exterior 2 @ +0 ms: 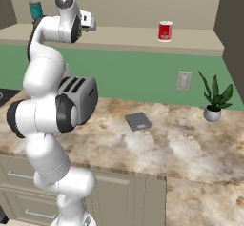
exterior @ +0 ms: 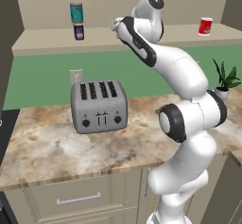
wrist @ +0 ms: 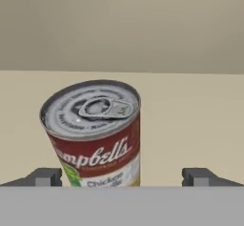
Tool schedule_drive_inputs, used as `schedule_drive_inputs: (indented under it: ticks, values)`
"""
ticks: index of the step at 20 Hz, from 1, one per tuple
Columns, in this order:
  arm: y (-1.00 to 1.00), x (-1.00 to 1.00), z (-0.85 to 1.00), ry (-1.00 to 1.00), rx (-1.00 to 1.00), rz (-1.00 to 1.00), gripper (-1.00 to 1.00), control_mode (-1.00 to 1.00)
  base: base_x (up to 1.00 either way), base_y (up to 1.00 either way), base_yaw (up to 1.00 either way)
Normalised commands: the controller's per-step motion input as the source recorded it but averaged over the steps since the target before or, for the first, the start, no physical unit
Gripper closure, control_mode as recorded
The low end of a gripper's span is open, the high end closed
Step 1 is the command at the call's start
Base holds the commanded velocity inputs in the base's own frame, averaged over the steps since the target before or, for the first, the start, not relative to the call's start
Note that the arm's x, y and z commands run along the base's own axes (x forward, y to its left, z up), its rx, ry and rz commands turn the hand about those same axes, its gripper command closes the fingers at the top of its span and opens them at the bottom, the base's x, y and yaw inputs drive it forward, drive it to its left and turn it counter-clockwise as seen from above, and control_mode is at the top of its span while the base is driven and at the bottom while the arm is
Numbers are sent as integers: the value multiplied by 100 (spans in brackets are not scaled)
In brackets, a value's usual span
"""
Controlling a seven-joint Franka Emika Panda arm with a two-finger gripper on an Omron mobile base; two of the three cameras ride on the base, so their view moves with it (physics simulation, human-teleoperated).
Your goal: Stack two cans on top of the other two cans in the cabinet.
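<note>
In the cabinet (exterior: 156, 35), a teal-blue can (exterior: 76, 12) stands stacked on the short dark blue can (exterior: 79, 31) at the left of the shelf. The bright red can (exterior: 205, 26) stands alone at the right, and the right base view shows this red can (exterior 2: 165, 31) too. The hand view looks down on a pale can with a red label (wrist: 95, 134), upright on the shelf. My gripper (wrist: 122, 176) is open, with that can between the fingertips (wrist: 45, 176), nearer the left one and untouched. My hand (exterior 2: 88, 21) is up at shelf height.
A silver four-slot toaster (exterior: 99, 106) stands on the marbled counter (exterior: 42, 147) below the shelf. A potted plant (exterior 2: 213, 101) stands at the right and a small dark flat pad (exterior 2: 138, 121) lies mid-counter. A drawer with a metal handle (exterior: 78, 199) is under the counter.
</note>
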Motion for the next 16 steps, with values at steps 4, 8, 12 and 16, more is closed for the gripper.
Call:
schedule_drive_inputs:
  ticks: [4, 8, 12, 16]
  values:
    - [2, 16, -4, 0, 0, 4, -100, -100, 0, 0, 0]
    - [6, 16, -8, 0, 0, 5, -100, -100, 0, 0, 0]
    - [6, 14, -7, 0, 0, 5, -100, -100, 0, 0, 0]
    - [2, 3, -6, 0, 0, 5, -100, -100, 0, 0, 0]
